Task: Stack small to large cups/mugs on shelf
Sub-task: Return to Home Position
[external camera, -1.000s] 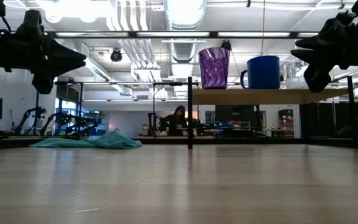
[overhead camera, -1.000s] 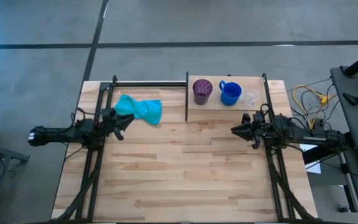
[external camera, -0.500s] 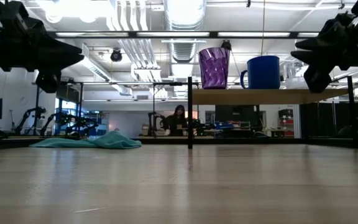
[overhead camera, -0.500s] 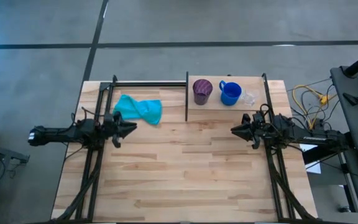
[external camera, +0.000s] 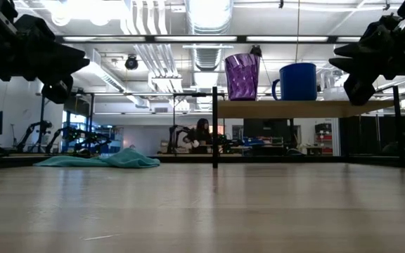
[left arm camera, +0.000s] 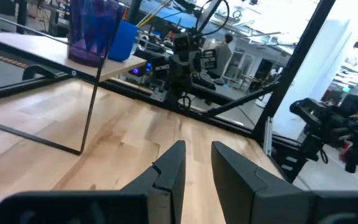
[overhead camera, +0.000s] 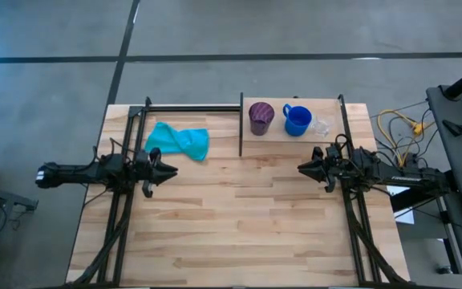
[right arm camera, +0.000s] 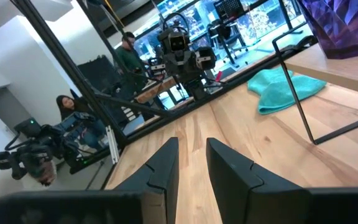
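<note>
With my left end effector and right end effector slightly spread and empty, I fear the right clipping the nearby shelf and toppling the clear cup.

The high camera looks straight down from well above on the whole bench, both arms and the shelf at its far edge, while the low camera sits at bench-top height and looks level across the boards to that same shelf and the room behind. Each wrist camera rides close behind its own tool and faces across the bench: the left tool points toward the right arm and the shelf, the right tool toward the left arm and the teal cloth.
</note>
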You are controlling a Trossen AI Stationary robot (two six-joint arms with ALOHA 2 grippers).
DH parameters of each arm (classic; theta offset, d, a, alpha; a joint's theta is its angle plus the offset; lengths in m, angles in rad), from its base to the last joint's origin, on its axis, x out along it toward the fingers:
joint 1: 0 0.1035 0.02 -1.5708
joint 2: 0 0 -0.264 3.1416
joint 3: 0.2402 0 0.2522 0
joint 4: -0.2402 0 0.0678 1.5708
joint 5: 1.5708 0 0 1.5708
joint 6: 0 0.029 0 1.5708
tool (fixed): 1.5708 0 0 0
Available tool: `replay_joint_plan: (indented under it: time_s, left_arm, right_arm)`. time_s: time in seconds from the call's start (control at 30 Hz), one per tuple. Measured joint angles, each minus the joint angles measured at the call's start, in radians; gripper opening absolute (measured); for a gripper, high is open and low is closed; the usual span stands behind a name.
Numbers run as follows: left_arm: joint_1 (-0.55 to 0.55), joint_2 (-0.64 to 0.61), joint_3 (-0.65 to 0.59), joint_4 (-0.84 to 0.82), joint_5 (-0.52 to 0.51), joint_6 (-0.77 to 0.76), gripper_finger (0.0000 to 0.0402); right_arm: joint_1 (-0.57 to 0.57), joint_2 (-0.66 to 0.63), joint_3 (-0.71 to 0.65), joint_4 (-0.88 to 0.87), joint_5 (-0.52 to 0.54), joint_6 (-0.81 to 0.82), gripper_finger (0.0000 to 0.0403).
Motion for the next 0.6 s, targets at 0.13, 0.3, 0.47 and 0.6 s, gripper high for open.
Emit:
replay_joint_plan:
  time_s: [0.13, 0.3, 0.47, 0.6]
  left_arm:
    - [0.000, 0.007, 0.000, 0.001, 0.000, -0.001, 0.0063]
    - [0.000, 0.008, 0.000, 0.001, -0.001, -0.002, 0.0063]
    - [0.000, 0.008, 0.000, 0.001, -0.001, -0.002, 0.0063]
    - [0.000, 0.008, 0.000, 0.002, -0.001, -0.002, 0.0063]
  right_arm:
    - [0.000, 0.000, 0.000, 0.000, 0.000, 0.000, 0.0077]
    - [0.000, 0.000, 0.000, 0.000, 0.000, 0.000, 0.0077]
    - [0.000, 0.000, 0.000, 0.000, 0.000, 0.000, 0.0077]
    - [0.000, 0.000, 0.000, 0.001, 0.000, 0.000, 0.0077]
